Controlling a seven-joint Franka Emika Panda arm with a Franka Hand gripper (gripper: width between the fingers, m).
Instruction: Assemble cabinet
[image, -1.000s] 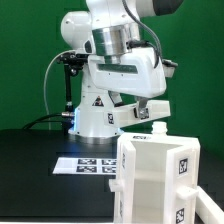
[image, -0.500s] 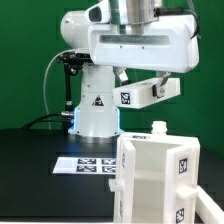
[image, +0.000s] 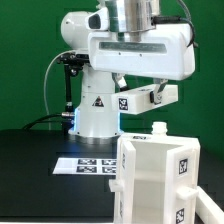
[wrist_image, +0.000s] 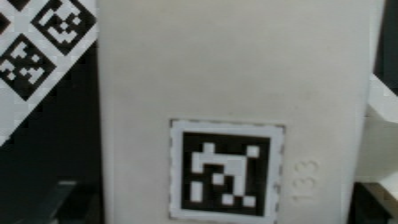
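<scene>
Green backdrop and a black table (image: 30, 170) frame the scene, with the marker board (image: 92, 163) lying flat just beside the white cabinet box (image: 150, 185) at the exterior view's lower right. Above the box and clear of it, the gripper (wrist_image: 219, 198) pinches a tagged white panel (image: 145, 96) across its width, jaws set wide, and the panel hangs tilted in the air.

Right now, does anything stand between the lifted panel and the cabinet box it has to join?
Nothing visible does. The panel hangs tilted in the pincer, above the cabinet box, with open air between them. The marker board lies flat on the table, off to the exterior view's left.
</scene>
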